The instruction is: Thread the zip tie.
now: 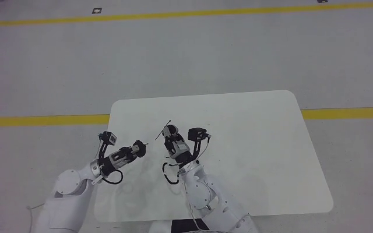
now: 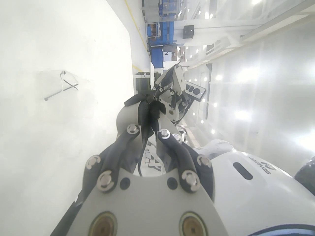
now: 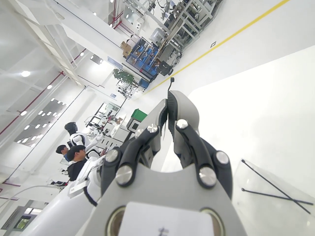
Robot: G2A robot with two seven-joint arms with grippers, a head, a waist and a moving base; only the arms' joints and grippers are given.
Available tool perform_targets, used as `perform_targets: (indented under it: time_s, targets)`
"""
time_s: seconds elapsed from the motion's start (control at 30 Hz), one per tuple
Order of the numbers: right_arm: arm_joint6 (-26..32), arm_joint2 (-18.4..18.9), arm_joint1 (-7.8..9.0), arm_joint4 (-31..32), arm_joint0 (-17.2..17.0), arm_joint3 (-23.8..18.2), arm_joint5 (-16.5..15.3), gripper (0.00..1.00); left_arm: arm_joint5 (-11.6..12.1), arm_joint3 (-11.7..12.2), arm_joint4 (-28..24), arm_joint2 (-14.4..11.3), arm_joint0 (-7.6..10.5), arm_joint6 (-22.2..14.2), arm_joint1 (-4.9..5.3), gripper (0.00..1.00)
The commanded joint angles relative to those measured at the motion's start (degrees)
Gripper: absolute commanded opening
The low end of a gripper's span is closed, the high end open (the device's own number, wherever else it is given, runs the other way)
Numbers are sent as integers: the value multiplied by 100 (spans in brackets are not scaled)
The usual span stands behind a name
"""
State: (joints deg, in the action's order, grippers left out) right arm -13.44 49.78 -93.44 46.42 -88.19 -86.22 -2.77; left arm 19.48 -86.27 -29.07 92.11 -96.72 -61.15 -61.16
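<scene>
**Left claw** (image 1: 141, 148): raised over the near part of the bench (image 1: 262, 145), pointing toward the other arm. Its fingers look drawn together, and nothing can be made out between them. It stands just beside the zip tie but apart from it.

**Right claw** (image 3: 167, 104): just beyond the left claw, closed flat on the zip tie (image 3: 171, 81).

**Zip tie:** one black tie, held clear of the bench. Its head pokes out past the right fingertips and the strap runs back between the pads. In the top view it reads as a thin straight line, not a loop.

**Clear tray** (image 3: 246, 173): lies on the bench off to the side of the claws and holds two spare ties (image 3: 292, 199) lying crossed.

**Floor:** a yellow line (image 1: 186, 13) runs beyond the bench's far edge.

**Progress, as judged:** the tie is picked up and presented, which is the early part. The tail has not entered the head. Still to do: the free claw takes the tail, bends the strap round and feeds it through the head.
</scene>
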Motion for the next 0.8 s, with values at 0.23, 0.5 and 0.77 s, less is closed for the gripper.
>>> perform_targets:
  time_s: [0.23,0.5,0.77]
  targets:
    - [-181,-173,15,-152,115,137,127,0,0,91,-91,42,33,-23,-64,0]
    - [-181,-173,15,-152,115,137,127,0,0,91,-91,42,33,-23,-64,0]
    - [-307,-254,13,-17,183,121,175,0,0,91,-91,42,33,-23,-64,0]
